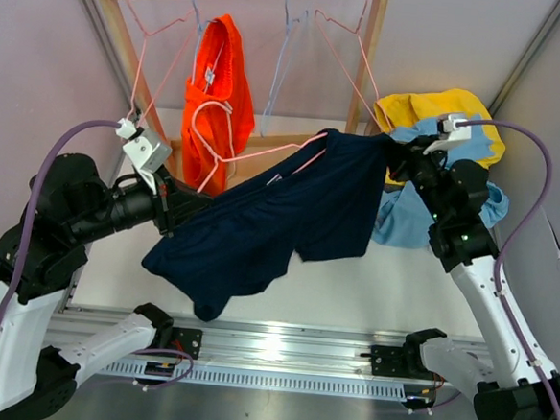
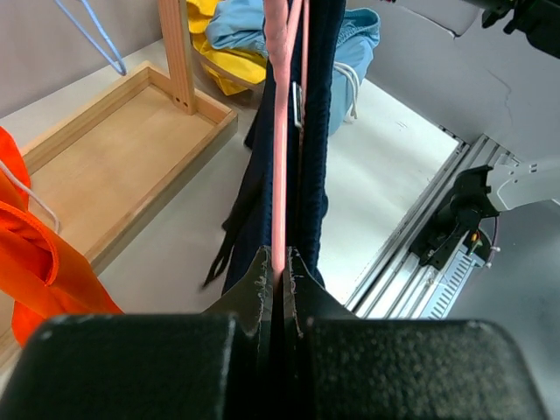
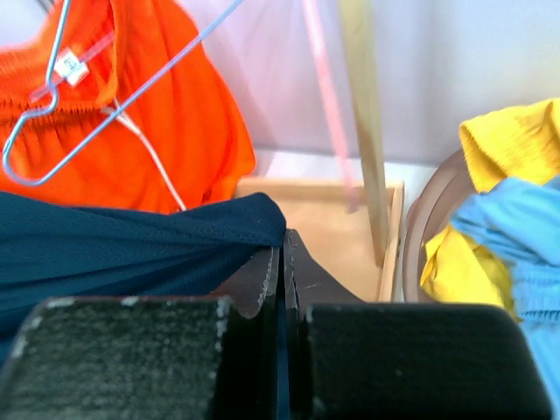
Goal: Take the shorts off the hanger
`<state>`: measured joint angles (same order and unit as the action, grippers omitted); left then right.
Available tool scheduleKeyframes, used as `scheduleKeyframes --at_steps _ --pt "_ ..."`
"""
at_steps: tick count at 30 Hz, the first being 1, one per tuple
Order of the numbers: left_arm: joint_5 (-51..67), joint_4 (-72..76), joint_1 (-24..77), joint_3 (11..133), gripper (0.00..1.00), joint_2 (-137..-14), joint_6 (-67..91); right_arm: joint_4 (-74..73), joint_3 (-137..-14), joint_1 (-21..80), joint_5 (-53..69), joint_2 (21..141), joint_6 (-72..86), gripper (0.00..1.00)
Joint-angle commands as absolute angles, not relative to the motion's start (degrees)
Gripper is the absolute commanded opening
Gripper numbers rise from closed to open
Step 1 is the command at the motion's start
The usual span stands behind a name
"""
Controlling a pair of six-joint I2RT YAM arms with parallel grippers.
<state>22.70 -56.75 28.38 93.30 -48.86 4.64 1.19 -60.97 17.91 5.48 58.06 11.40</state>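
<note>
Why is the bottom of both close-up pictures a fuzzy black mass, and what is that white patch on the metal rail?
Left wrist view: the left fingers, shut on the pink hanger, sit too near the lens to focus; right wrist view: the same blur on the right fingers, which pinch the navy shorts; top external view: the patch is glare on the rail.

Tag [image 3: 68,66] on orange garment [image 3: 175,131] unreadable; no other text.

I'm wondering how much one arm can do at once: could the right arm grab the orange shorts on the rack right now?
Probably not. The right end effector is shut on the navy shorts, leaving no free grip, and the orange shorts hang apart from it.
</note>
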Motion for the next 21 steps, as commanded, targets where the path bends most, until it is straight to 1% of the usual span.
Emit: scheduleKeyframes --at_steps 1,6,11,15,17,19,21 --pt "22.06 -54.23 28.56 94.04 0.0 -46.05 5.8 1.14 -62.4 11.78 2.72 57.39 12.3 0.0" --pt "18.99 -53.7 28.56 94.57 0.0 -46.41 5.8 2.02 -57.23 11.51 3.6 55.64 13.88 0.0" --pt "15.74 -53.35 28.56 96.76 0.0 -46.76 5.89 1.93 -53.01 11.51 1.93 53.35 15.03 0.0" --pt "15.21 -52.12 28.56 97.91 0.0 -47.99 6.06 2.9 -49.75 11.43 3.42 51.95 16.61 0.0" --pt "15.82 -50.2 28.65 97.38 0.0 -48.34 6.68 3.07 -49.22 11.95 6.39 51.86 18.44 0.0" --pt "15.91 -48.18 28.57 95.19 0.0 -48.43 7.55 3.43 -48.17 13.96 9.04 50.72 18.98 0.0" --pt "13.81 -44.05 28.56 92.74 0.0 -48.69 8.08 5.18 -46.94 21.5 10.72 49.23 16.36 0.0"
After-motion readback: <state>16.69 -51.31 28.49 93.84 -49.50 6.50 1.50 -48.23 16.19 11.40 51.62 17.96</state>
